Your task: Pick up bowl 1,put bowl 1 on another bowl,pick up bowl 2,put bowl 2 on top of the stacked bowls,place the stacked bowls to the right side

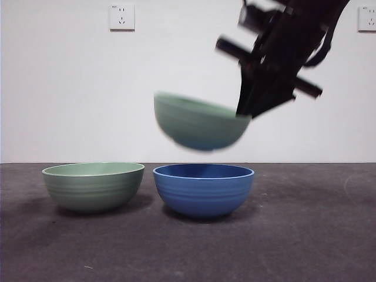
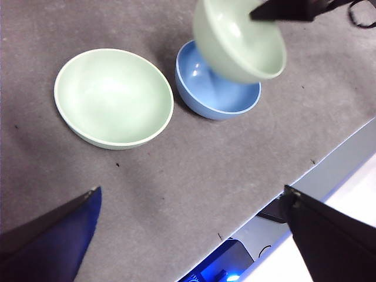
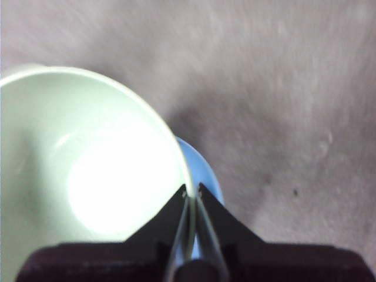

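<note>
Right tool (image 3: 191, 194) pinches rim of green bowl 1 (image 1: 197, 123), airborne, tilted, over blue bowl (image 1: 203, 189). Level it, centre, lower gently; alignment probably slightly off. Left tool (image 2: 194, 235) open, waiting.

Wall (image 1: 176, 76): plain white, evenly lit, behind table. Table (image 1: 305, 235): dark grey felt-like top w/ small specks; pale edge strip (image 2: 329, 170) along one side. Sockets: one white outlet (image 1: 121, 17) high on wall, 2nd outlet (image 1: 367, 19) far to its right, cut by frame edge.
</note>
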Motion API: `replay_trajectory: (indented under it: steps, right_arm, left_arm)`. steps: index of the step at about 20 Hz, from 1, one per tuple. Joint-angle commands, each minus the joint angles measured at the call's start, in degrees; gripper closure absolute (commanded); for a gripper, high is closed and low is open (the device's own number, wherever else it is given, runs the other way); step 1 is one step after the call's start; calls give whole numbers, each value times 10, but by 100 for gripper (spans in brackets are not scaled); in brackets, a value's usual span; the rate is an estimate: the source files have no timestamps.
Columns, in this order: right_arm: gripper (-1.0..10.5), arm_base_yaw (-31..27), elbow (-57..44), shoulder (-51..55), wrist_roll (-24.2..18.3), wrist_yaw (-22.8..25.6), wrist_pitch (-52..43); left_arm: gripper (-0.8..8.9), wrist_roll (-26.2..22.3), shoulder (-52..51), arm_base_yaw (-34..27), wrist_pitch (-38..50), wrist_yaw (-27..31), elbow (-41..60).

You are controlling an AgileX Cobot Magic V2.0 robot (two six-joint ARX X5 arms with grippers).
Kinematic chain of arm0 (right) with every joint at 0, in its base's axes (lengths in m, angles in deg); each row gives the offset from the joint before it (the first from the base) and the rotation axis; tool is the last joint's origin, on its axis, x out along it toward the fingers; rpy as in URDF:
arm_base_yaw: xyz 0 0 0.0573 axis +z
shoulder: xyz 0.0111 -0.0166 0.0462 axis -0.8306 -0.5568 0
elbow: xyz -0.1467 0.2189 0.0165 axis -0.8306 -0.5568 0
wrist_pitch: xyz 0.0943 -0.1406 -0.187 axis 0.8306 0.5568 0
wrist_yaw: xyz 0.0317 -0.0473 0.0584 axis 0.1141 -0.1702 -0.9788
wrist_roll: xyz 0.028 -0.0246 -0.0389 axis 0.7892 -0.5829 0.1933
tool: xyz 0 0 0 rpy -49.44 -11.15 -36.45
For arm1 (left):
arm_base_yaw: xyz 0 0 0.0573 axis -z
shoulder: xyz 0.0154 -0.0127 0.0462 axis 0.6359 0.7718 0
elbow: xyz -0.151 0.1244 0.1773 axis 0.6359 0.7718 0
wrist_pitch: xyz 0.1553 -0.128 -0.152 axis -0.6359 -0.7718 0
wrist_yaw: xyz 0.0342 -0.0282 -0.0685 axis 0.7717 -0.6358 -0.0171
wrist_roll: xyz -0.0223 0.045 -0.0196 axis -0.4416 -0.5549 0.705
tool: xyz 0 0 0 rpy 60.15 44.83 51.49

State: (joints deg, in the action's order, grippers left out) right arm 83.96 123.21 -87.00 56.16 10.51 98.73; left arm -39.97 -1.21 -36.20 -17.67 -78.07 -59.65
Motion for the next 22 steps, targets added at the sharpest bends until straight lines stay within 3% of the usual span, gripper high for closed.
replay_trajectory:
  steps: [1,8,12,19,22]
  right_arm:
    - [959,5,0,-30,-1,5,-3]
    - [958,16,0,-76,-13,16,5]
    - [745,20,0,-76,-16,12,3]
    - [749,24,16,-31,-16,-2,6]
    - [749,24,26,35,-16,-2,7]
  left_arm:
    - [216,3,-1,2,2,0,-1]
    - [216,10,9,2,3,0,-1]
    - [216,11,35,2,7,10,-2]
    - [216,32,114,3,80,16,-1]
    - [216,45,163,16,116,51,-1]
